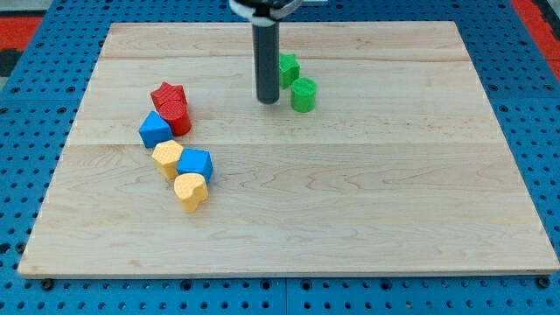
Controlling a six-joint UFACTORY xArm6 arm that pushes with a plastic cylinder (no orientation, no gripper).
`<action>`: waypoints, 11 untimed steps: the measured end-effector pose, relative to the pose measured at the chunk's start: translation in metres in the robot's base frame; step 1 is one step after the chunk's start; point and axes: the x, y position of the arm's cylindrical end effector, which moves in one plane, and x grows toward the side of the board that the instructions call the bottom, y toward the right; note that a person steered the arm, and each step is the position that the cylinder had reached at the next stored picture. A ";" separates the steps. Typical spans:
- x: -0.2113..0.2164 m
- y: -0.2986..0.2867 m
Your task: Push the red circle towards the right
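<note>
So the dark rod's tip (268, 101) sits just beside the two green plastic blocks (297, 84), well to the right of the red cluster. No jaws here to open or clench, it's only a rod. To do this well, I'd swing round to the 9 o'clock side of the red round plastic block (178, 117) and push toward 3 o'clock, steering clear of the red star-shaped block (166, 94) touching it at 11 o'clock and the blue block (155, 130) at 8. The circle looks squat, glossy, ridged, left of the wooden board's (394, 192) centre.
</note>
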 end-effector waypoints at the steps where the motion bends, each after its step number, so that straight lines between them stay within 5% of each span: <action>1: 0.022 0.056; 3: -0.050 0.035; 4: -0.009 0.047; 6: -0.093 -0.145; 8: -0.016 -0.104; 10: -0.038 -0.153; 11: 0.019 -0.185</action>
